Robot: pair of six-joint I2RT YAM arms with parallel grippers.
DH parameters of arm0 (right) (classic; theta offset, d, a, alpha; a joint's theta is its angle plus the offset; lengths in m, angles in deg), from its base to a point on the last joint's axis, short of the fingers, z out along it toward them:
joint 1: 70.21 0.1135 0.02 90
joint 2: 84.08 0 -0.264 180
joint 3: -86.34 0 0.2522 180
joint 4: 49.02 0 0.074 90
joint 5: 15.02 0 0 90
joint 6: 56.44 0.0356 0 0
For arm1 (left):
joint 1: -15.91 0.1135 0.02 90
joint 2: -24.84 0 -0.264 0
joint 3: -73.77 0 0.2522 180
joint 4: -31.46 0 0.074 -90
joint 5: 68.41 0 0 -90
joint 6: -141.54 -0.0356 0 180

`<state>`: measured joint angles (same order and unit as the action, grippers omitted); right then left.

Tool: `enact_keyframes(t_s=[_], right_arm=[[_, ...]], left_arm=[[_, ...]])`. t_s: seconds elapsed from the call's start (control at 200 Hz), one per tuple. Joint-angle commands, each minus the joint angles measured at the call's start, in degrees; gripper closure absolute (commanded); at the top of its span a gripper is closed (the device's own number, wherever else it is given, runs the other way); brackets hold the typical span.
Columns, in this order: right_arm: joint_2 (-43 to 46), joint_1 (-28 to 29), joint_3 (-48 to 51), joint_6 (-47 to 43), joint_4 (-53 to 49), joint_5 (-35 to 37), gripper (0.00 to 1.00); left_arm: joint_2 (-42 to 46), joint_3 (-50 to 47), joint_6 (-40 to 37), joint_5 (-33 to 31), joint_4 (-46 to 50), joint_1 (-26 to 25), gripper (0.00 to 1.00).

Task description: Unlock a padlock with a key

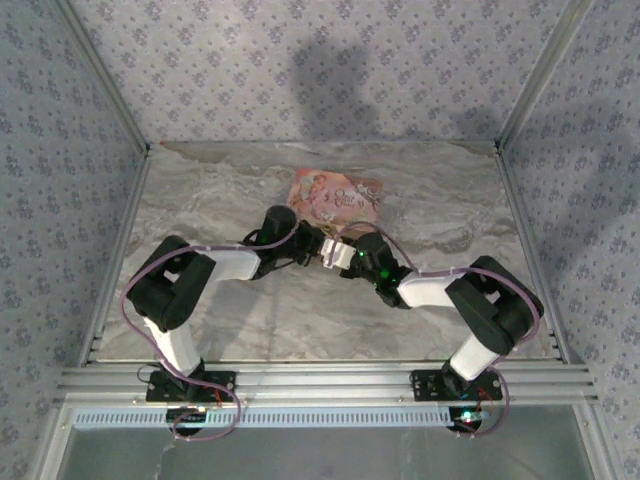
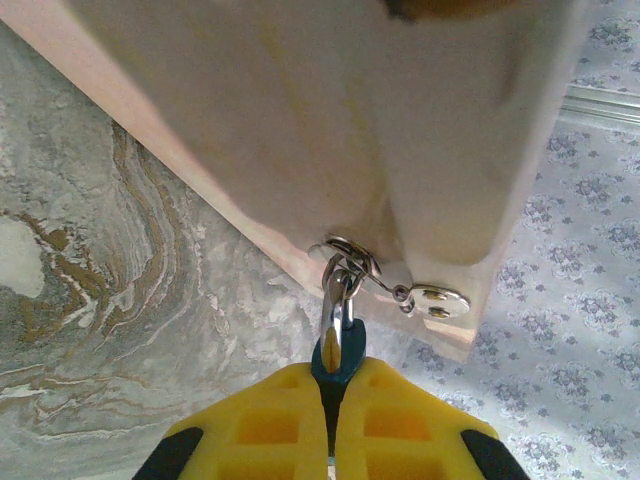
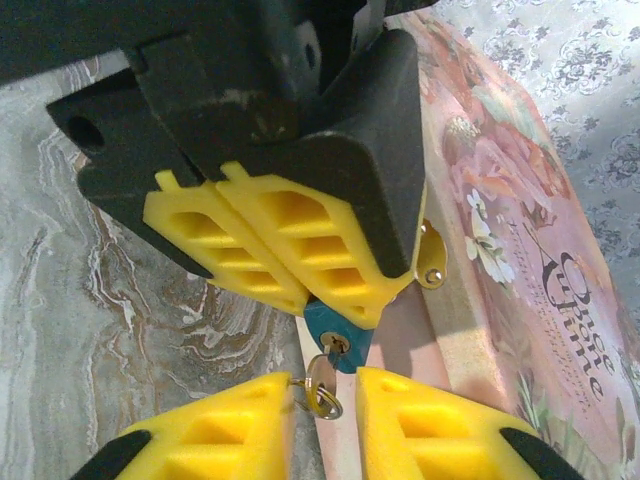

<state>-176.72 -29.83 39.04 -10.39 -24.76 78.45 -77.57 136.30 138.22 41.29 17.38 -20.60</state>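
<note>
Padlock (image 2: 330,360) check, view by view.

Top view: both arms meet just in front of the pink box (image 1: 335,193) on the desk (image 1: 300,320). The lock is too small to tell there.

Left wrist: my left fingers (image 2: 270,425) are clamped shut on the blue body. The shackle runs on from their tips through a ring at the box edge.

Right wrist: the key (image 3: 322,372) sits in the keyhole just beyond the left fingertips. It lies between my right fingers (image 3: 215,440), which stand apart on either side of it and are not yet pinching.

Risks, as I judge them:
- The right pair could close on the loose key ring (image 3: 325,400) rather than the bow, so the twist slips.
- The turn could drag the lock round inside the left grip, straining the shackle and shifting the box.
</note>
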Motion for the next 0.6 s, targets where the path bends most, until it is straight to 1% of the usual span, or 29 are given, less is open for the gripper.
enact_keyframes(t_s=[0.0,0.23,0.435,0.595], right_arm=[[-1.1,-0.3,-1.8,1.0,1.7,0.2,0.82],[-1.9,-0.3,-2.0,2.2,2.6,1.1,0.9],[-1.8,-0.3,-1.9,7.2,4.8,2.3,1.0],[-1.3,-0.3,-1.9,12.9,5.2,2.1,1.0]], left_arm=[[2.8,1.8,0.6,0.9,-1.2,-0.4,1.0],[2.8,1.7,0.6,1.1,-1.1,-0.4,1.0],[2.8,1.6,0.6,1.0,-1.2,-0.5,1.0],[2.8,1.5,0.6,0.9,-1.3,-0.5,1.0]])
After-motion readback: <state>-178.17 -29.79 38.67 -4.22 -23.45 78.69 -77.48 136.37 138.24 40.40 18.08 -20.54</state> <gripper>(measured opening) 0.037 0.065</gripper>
